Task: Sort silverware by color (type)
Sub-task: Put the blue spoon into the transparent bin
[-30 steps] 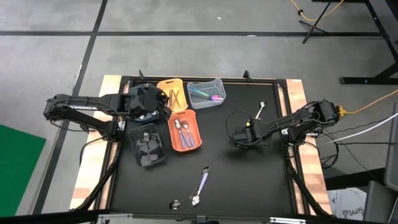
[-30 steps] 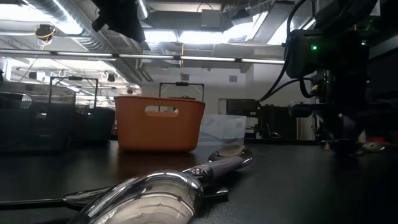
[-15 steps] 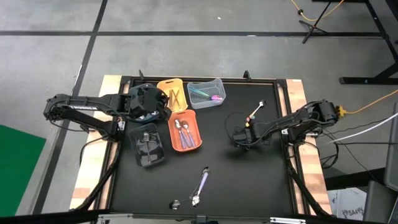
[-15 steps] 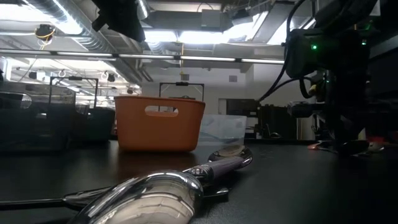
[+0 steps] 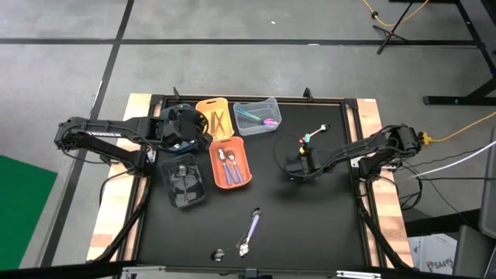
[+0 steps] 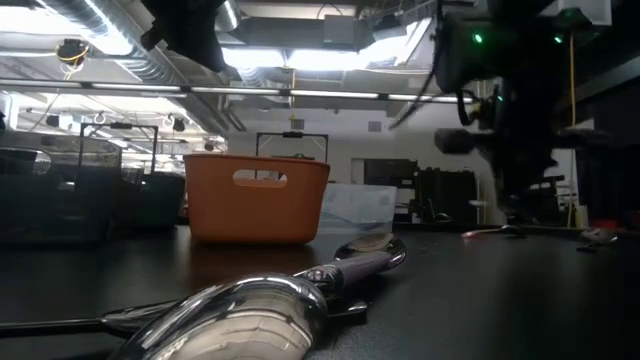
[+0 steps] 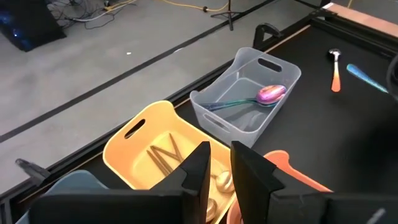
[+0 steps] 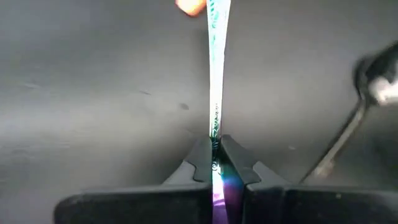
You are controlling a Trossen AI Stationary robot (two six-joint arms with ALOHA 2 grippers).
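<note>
Grey concrete floor surrounds the matte black tabletop [image 5: 310, 217], on which we see five plastic bins clustered toward 10 o'clock: a yellow bin [image 5: 215, 118] with gold pieces, a clear bin [image 5: 256, 116] holding a teal-and-pink iridescent spoon [image 7: 249, 99], an orange bin [image 5: 231, 165] with silver and purple pieces, a dark bin [image 5: 184, 180], and a blue bin under the left claw. In the last second the right claw [image 5: 304, 152] has drawn in from about 3 o'clock toward the tabletop's centre, and it now carries a teal iridescent utensil [image 8: 216, 68], thin and mirror-glossy, pinched edge-on between its closed fingers. We judge that the pick has succeeded and the piece is in transit toward the clear bin, whose contents match its sheen. Lying just beyond the claw toward 1 o'clock are an orange-handled spoon [image 7: 334, 73] and a silver one, still unsorted. A purple-handled utensil [image 5: 252, 229] and a small silver piece [image 5: 219, 253] rest near 6 o'clock, polished and curved against the flat surface. The left claw [image 7: 215, 168] waits over the bins at 10 o'clock, its fingers nearly together and holding nothing.
</note>
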